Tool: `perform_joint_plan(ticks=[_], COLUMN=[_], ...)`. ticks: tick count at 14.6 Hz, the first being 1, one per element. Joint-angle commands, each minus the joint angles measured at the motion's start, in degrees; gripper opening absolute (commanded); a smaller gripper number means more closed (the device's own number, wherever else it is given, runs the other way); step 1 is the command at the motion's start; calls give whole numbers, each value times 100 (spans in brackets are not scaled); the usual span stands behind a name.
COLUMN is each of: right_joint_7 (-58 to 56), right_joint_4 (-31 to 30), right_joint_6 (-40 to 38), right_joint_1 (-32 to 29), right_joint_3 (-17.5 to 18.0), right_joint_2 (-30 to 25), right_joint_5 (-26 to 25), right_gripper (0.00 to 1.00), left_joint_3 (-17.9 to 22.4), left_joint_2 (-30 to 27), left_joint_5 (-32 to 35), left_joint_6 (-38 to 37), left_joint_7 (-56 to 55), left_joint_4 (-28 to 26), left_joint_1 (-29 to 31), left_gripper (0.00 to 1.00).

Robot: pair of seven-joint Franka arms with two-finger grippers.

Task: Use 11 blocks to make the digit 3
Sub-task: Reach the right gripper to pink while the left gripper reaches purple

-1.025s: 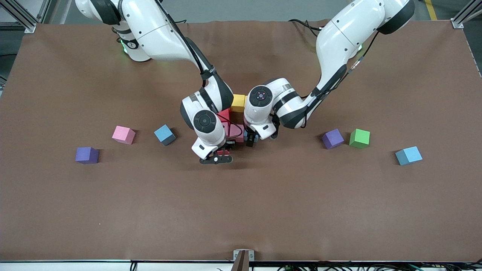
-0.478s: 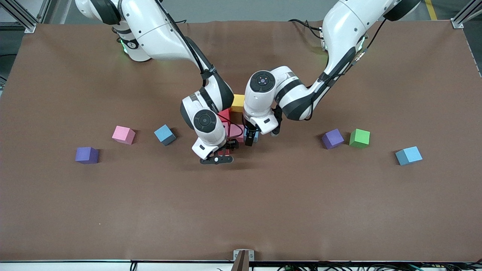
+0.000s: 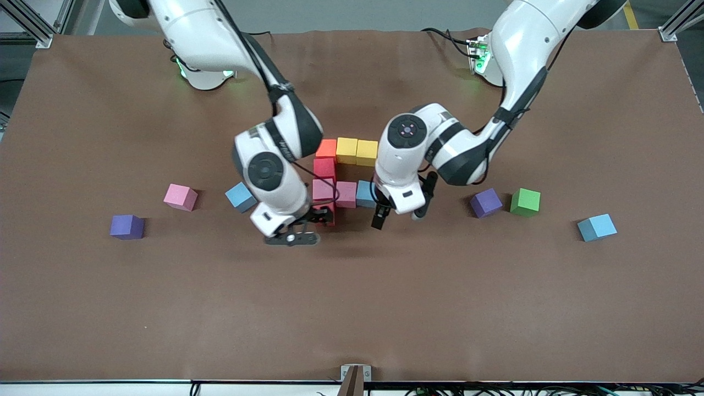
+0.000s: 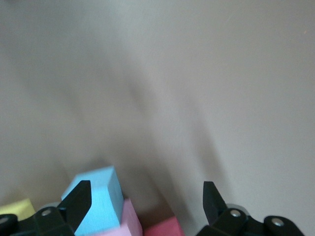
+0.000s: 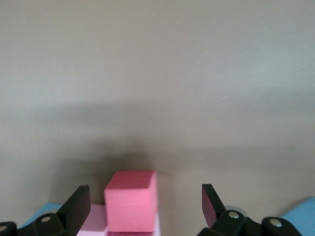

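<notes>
The blocks of the digit 3 lie mid-table: orange (image 3: 326,147), two yellow (image 3: 347,148) (image 3: 367,152), red (image 3: 324,168), two pink (image 3: 323,189) (image 3: 346,193) and light blue (image 3: 365,193). A second red cube (image 3: 330,214) sits at the figure's end nearest the camera. My right gripper (image 3: 307,226) hangs open beside that red cube (image 5: 132,199), which shows between its spread fingers (image 5: 78,201), untouched. My left gripper (image 3: 397,215) is open and empty beside the light blue cube (image 4: 96,199).
Loose cubes lie on the brown mat. Toward the right arm's end are pink (image 3: 180,196), blue (image 3: 240,196) and purple (image 3: 127,226). Toward the left arm's end are purple (image 3: 486,202), green (image 3: 525,201) and light blue (image 3: 597,227).
My right gripper opened, let go of the red cube at the figure's near end and drew away toward its own end. My left gripper backed off the light blue cube toward its end.
</notes>
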Motion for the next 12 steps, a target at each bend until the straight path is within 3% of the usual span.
perform_joint_plan(ticks=[1,6,9,12], right_joint_7=[19,-77,-849,-1395], right_joint_4=[-455,-859,-1290,-1896], right_joint_6=[-192,-449,-422,-396], right_joint_1=[-646,-1534,-2254,-2818], right_joint_3=[110,110,128,128], right_joint_2=[-438,-737,-966,-1264], right_joint_5=[3,-5,-32,-58], right_gripper=[100,100,100,100], left_joint_3=[-25,-7,-7,-42], left_joint_2=[-68,-33,-59,-488], left_joint_5=[62,62,141,150], left_joint_6=[-292,-398,-853,-1172], left_joint_7=[834,2636,3565,4536], left_joint_4=[36,89,-7,-532], left_joint_1=[349,1016,1263,1807], left_gripper=[100,100,100,100])
